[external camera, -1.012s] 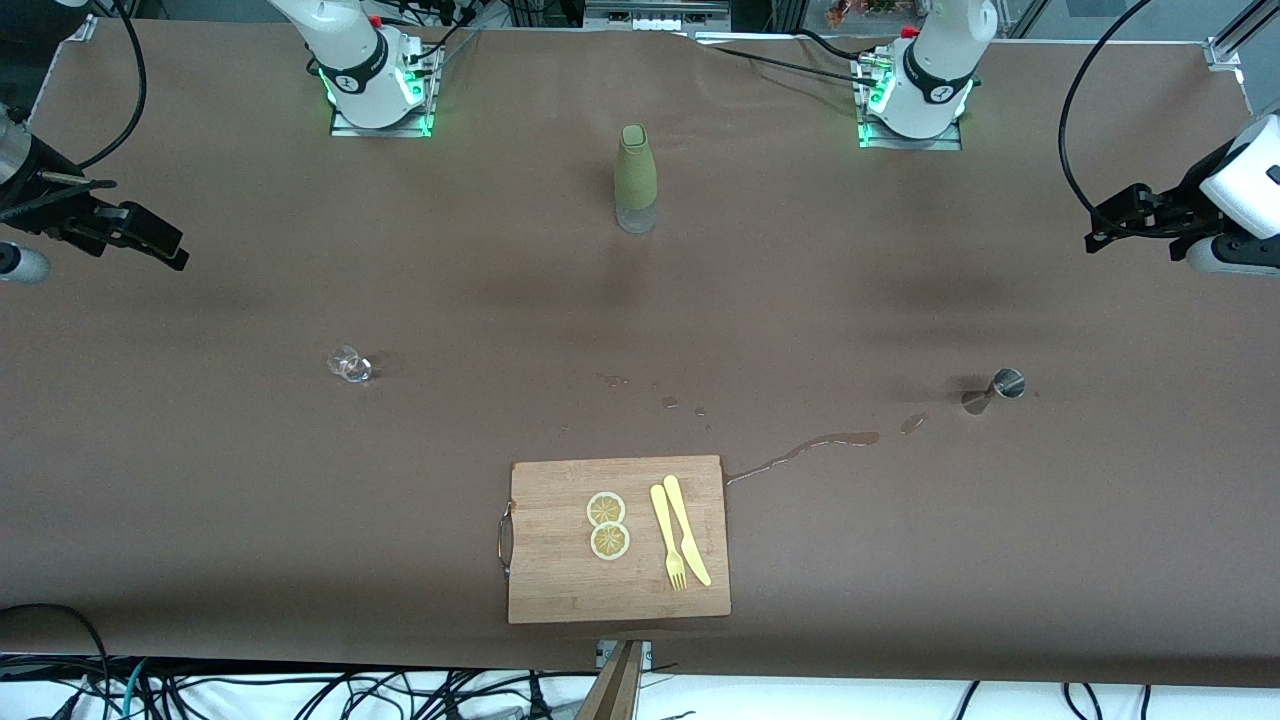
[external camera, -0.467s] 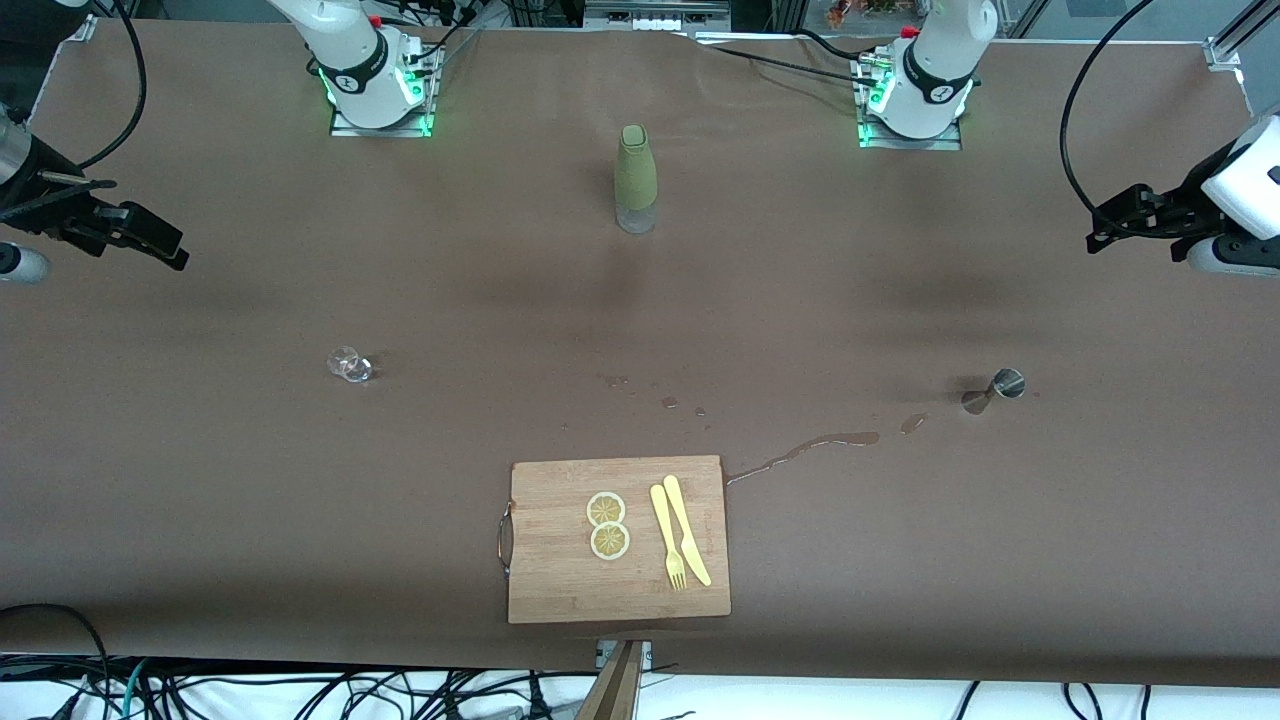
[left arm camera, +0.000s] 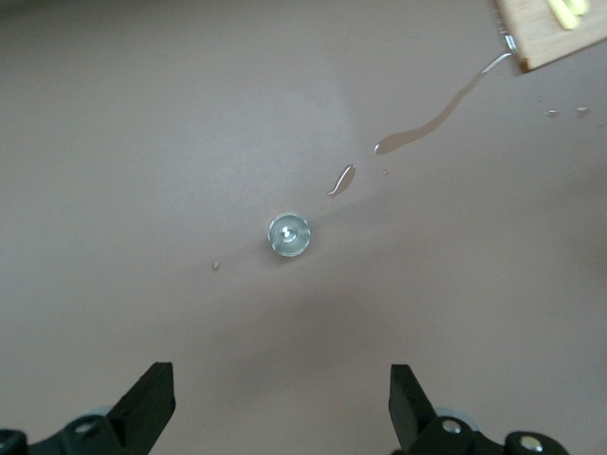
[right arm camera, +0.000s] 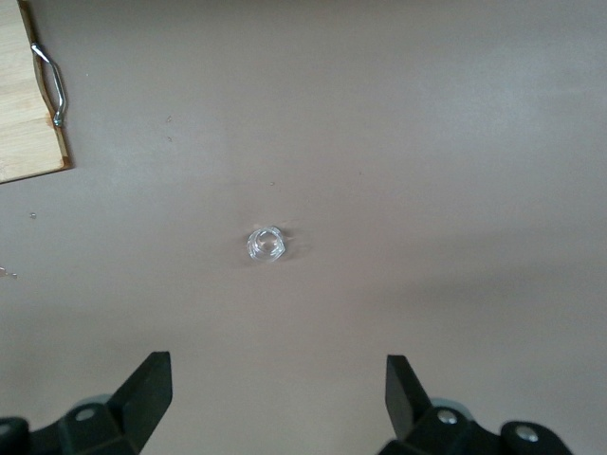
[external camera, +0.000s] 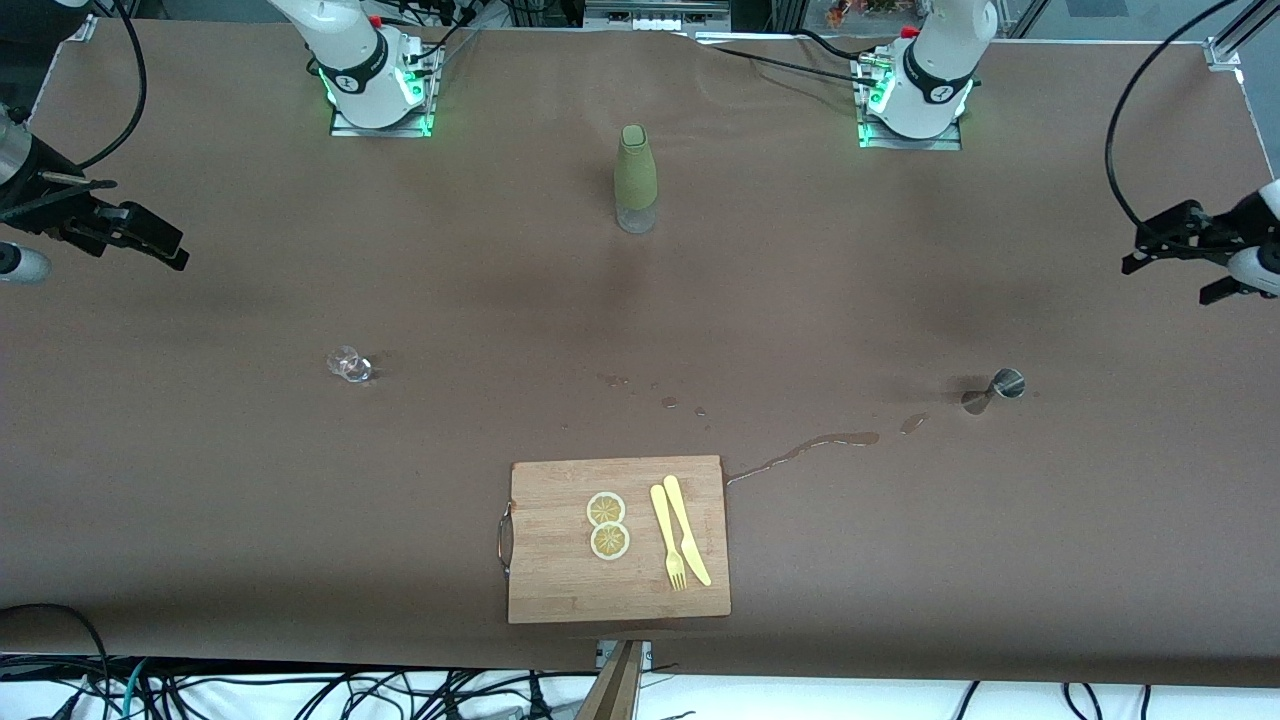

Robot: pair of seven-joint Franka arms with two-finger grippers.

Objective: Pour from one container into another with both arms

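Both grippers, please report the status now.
Left gripper open, empty, high over the jigger. Right gripper open, empty, high over the small glass. Spill beside cutting board.

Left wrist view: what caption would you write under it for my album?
Open left gripper high over a small metal jigger, spilled streaks trailing toward the cutting board.

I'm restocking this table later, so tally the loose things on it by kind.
Bottle: 1
Small clear glass: 1
Metal jigger: 1
Cutting board: 1
Lemon slices: 2
Yellow fork: 1
Yellow knife: 1
Total: 8
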